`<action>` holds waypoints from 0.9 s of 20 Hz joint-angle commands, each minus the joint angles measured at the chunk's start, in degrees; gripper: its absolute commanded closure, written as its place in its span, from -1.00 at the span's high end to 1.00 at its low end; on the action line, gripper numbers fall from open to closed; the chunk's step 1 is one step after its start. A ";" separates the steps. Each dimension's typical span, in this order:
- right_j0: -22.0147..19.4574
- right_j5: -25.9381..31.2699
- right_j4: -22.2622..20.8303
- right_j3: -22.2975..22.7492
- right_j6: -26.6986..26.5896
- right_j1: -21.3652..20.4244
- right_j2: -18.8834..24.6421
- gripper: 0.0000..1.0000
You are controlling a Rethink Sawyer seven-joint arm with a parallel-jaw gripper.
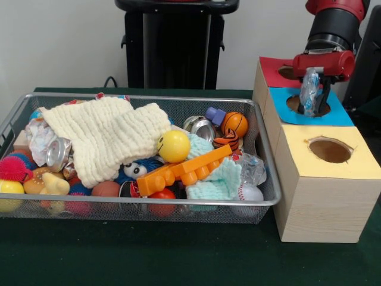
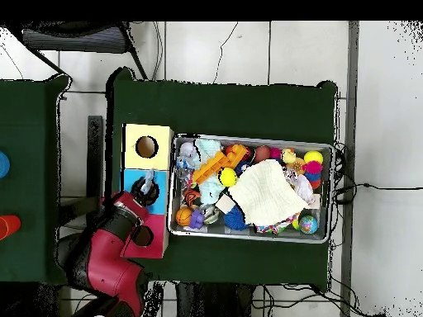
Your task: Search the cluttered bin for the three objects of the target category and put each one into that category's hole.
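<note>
Gripper (image 1: 312, 90): closed on a crumpled piece of clear bluish-white plastic (image 1: 309, 89), which hangs directly over the round hole in the light-blue box top (image 1: 302, 105). Silver wire-mesh bin (image 1: 178, 204) of toys and cream cloth (image 1: 101, 134) sits right beside the boxes on the green surface (image 1: 178, 256).

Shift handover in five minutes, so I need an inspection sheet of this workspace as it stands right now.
Surface: dark green table, bare at the front.
Job's things: hand holds a crinkly clear plastic piece right over the blue-topped hole; another plastic piece lies in the bin by its box-side end.
Clutter: cream cloth, yellow ball, orange brick, basketball, baseball, cans.
Hand: shut on the plastic piece.
Cables: black cables on the floor.
Surroundings: red-topped and yellow-topped holes flank the blue one.
</note>
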 commanded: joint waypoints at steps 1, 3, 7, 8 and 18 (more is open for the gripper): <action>1.50 10.35 5.99 -3.97 -2.42 2.15 0.80 -1.00; 2.71 13.57 6.86 -4.50 -2.81 2.99 -0.88 1.00; 3.74 18.22 6.80 -5.19 -3.69 3.62 -2.97 1.00; 3.51 18.96 5.70 -5.33 -3.10 3.38 -3.03 1.00; 2.00 19.79 0.68 -5.85 1.10 1.77 -3.31 1.00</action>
